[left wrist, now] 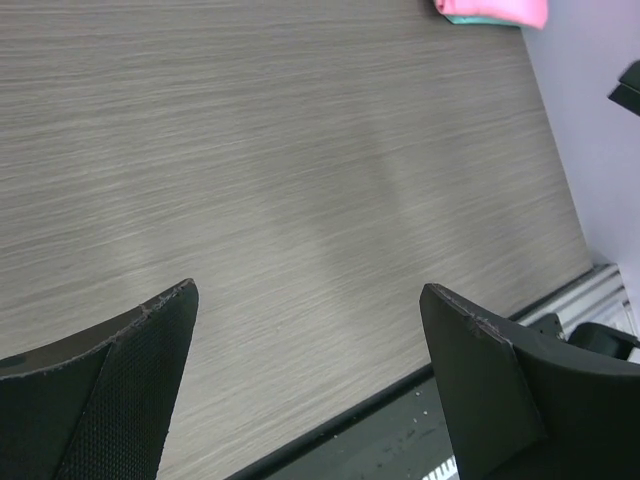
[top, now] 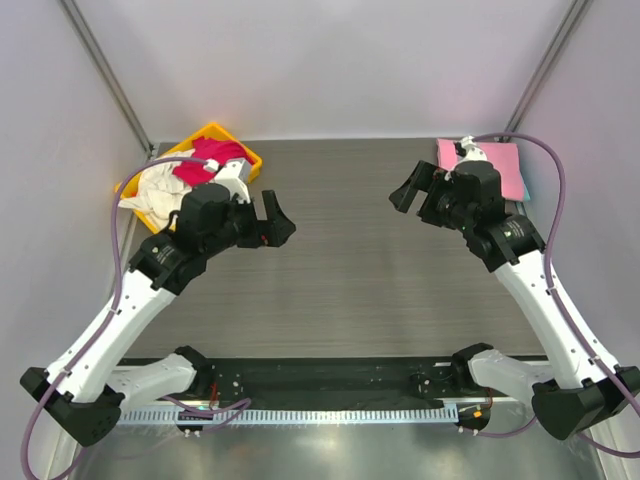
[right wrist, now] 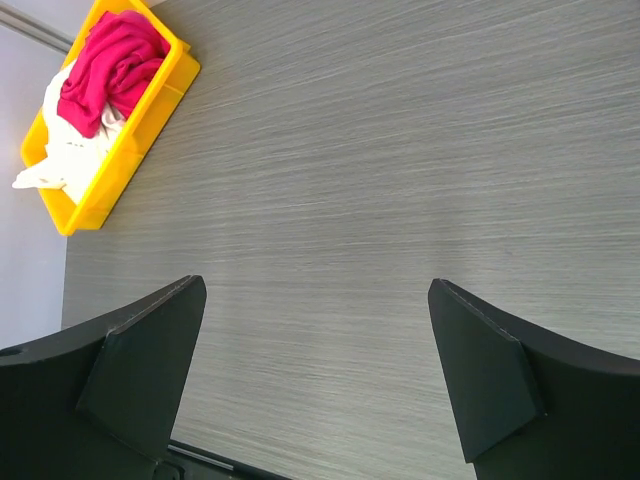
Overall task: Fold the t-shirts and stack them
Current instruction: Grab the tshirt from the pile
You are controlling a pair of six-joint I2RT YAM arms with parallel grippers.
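Observation:
A magenta t-shirt (top: 205, 160) and a cream-white t-shirt (top: 155, 190) lie crumpled in the yellow tray (top: 250, 160) at the back left. At the back right, a folded pink t-shirt (top: 500, 170) rests on a teal one (top: 525, 190) that shows only as an edge. My left gripper (top: 280, 218) hovers open just right of the tray, holding nothing. My right gripper (top: 408, 200) hovers open left of the folded pile, also holding nothing. The left wrist view shows the left gripper (left wrist: 310, 290) over bare table, with the pink shirt (left wrist: 500, 10) far off. In the right wrist view, beyond the right gripper (right wrist: 318, 285), lie the magenta shirt (right wrist: 110, 65) and the tray (right wrist: 150, 110).
The grey wood-grain table (top: 340, 260) spans the space between the arms. A black strip with a toothed rail (top: 320, 412) runs along the near edge. Pale walls and slanted metal posts (top: 105, 75) close in the sides and back.

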